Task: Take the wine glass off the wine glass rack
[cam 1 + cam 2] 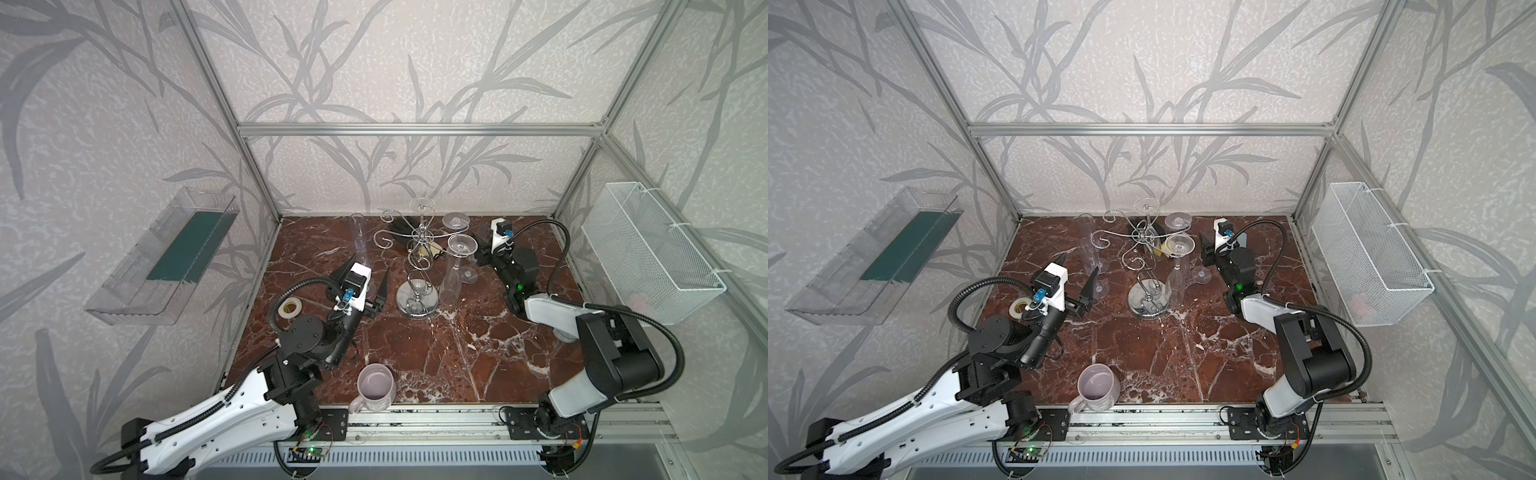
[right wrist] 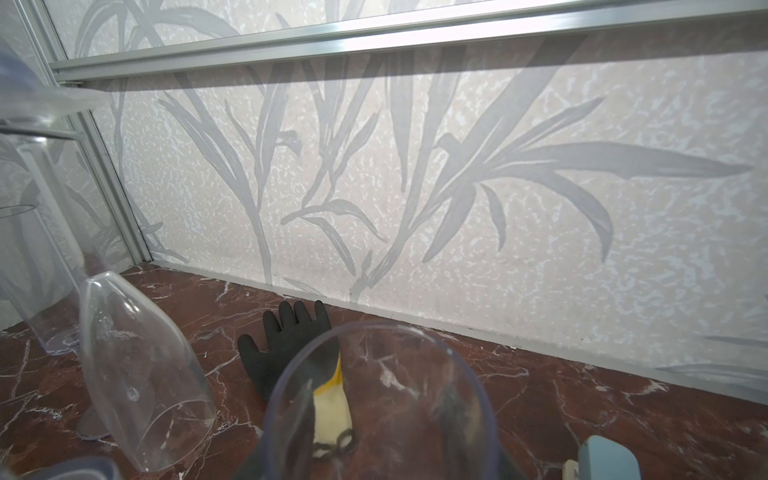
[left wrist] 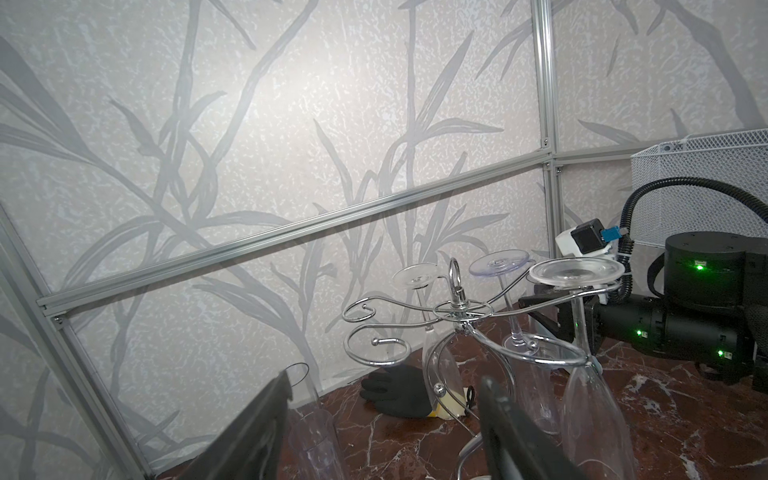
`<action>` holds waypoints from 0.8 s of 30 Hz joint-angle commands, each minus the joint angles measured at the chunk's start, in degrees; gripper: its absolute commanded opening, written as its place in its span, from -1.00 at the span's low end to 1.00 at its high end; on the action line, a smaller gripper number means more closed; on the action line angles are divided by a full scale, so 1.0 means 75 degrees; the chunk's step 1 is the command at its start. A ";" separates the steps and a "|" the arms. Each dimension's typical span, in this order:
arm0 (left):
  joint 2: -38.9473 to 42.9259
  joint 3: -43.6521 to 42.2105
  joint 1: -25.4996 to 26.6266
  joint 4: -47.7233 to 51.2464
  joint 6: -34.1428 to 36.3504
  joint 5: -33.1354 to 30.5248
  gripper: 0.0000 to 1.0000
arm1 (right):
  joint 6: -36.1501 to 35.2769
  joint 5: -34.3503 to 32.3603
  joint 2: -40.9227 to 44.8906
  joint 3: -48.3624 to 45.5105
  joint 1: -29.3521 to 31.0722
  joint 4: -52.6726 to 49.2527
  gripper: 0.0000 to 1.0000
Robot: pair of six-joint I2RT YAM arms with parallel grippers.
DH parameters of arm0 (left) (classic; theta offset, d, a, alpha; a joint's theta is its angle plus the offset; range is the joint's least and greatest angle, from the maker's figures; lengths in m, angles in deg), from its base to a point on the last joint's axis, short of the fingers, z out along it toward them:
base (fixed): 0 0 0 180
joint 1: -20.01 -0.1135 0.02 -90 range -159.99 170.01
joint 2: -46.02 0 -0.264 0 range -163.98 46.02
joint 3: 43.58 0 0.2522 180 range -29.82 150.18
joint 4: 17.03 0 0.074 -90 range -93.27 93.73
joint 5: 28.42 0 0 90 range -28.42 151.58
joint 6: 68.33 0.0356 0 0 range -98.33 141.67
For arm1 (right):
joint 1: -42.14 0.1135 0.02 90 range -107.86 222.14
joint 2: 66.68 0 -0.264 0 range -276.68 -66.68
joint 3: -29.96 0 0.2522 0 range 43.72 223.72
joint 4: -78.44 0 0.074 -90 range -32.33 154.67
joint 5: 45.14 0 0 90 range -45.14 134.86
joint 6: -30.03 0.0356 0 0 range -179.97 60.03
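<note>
Inverted wine glass, axis vertical, hangs at the right of the wine glass rack, beside right claw (grip indiscernible); left claw spread.

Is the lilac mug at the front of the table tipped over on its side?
No, the mug stands upright with its opening facing up, at the front edge of the table.
</note>
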 commanded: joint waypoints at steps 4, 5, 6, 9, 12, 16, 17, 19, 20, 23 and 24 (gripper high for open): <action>0.0036 -0.0067 -0.0173 -0.0229 0.0003 -0.0075 0.47 | -0.0289 0.0152 -0.0454 0.0529 -0.0038 0.0814 -0.33; 0.0058 -0.0066 -0.0180 -0.0225 -0.0009 -0.0070 0.47 | -0.0297 0.0168 -0.0492 0.0529 -0.0038 0.0841 -0.33; 0.0065 -0.0072 -0.0197 -0.0214 -0.0038 -0.0068 0.47 | -0.0306 0.0197 -0.0534 0.0541 -0.0038 0.0811 -0.33; 0.0107 -0.0066 -0.0229 -0.0086 -0.0186 -0.0067 0.47 | -0.0288 0.0309 -0.0645 0.0553 -0.0038 0.0793 -0.33; 0.0132 -0.0100 -0.0238 0.0019 -0.0342 -0.0062 0.47 | -0.0289 0.0345 -0.0664 0.0553 -0.0031 0.0773 -0.33; 0.0121 -0.0171 -0.0285 -0.0070 -0.0433 -0.0037 0.47 | -0.0316 0.0408 -0.0946 0.0536 -0.0038 0.0627 -0.29; 0.0111 -0.0161 -0.0291 -0.0058 -0.0449 -0.0021 0.48 | -0.0330 0.0415 -0.0946 0.0519 -0.0038 0.0588 -0.26; 0.0110 -0.0147 -0.0297 -0.0032 -0.0490 0.0029 0.47 | -0.0345 0.0437 -0.0946 0.0483 -0.0038 0.0510 -0.22; 0.0108 -0.0136 -0.0297 -0.0043 -0.0502 0.0039 0.47 | -0.0370 0.0460 -0.0937 0.0474 -0.0038 0.0471 -0.20; 0.0141 -0.0103 -0.0309 -0.0106 -0.0460 0.0008 0.47 | -0.0468 0.0509 -0.0853 0.0427 -0.0038 0.0291 -0.08; 0.0131 -0.0087 -0.0309 -0.0122 -0.0433 0.0015 0.47 | -0.0490 0.0497 -0.0828 0.0424 -0.0037 0.0220 -0.01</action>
